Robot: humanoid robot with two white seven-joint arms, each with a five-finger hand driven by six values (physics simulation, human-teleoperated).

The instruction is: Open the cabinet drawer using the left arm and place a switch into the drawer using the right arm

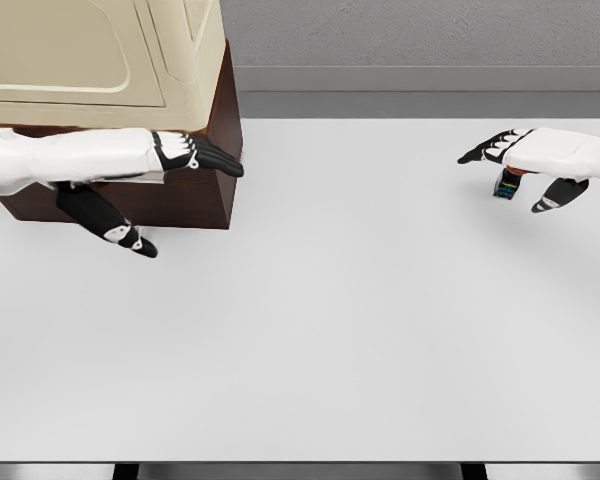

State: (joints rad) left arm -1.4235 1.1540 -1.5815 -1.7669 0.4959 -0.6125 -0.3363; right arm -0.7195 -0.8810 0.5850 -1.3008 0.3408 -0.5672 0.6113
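Observation:
A cream cabinet (110, 60) stands on a dark brown base (215, 185) at the table's back left. Its drawer front faces me and looks closed. My left hand (175, 195) reaches across the front of the base, fingers stretched out, thumb hanging down, holding nothing. At the far right a small dark switch (507, 185) with red and coloured parts lies on the table. My right hand (515, 178) hovers just over it with fingers spread on either side, and the palm hides part of the switch.
The white table (330, 320) stretches wide between the cabinet and the switch. Its front edge runs along the bottom of the view, and a grey wall stands behind.

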